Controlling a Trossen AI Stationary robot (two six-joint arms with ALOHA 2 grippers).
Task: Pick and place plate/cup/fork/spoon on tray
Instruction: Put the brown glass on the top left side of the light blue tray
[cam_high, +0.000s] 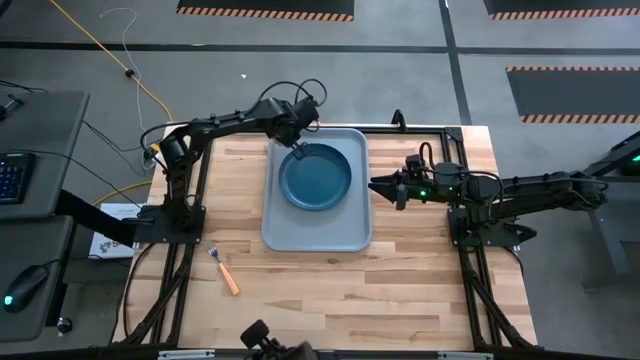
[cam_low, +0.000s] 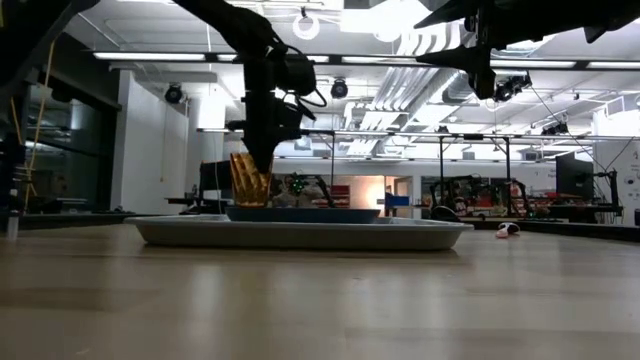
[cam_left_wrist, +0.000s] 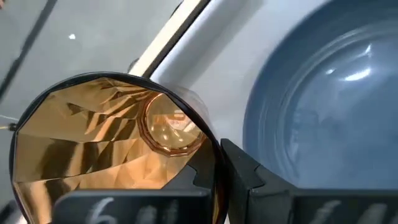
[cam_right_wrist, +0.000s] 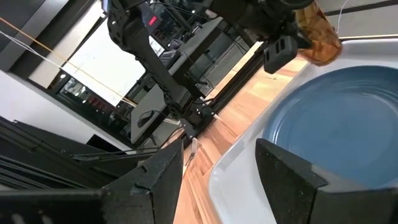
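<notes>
Cup (cam_low: 249, 178): your left gripper (cam_high: 297, 152) clamped on its wall, over tray (cam_high: 352, 232) corner beside plate (cam_high: 316, 178). Right gripper (cam_high: 385, 186) fingers apart, off tray's edge. Fork (cam_high: 225, 271) on wood table (cam_high: 380, 290). Workshop behind.

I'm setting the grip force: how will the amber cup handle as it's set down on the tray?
The cup looks rigid, thin-walled and light; its faceted wall probably helps the left gripper hold it. Being taller than wide, it might tip if released tilted beside the plate.
</notes>
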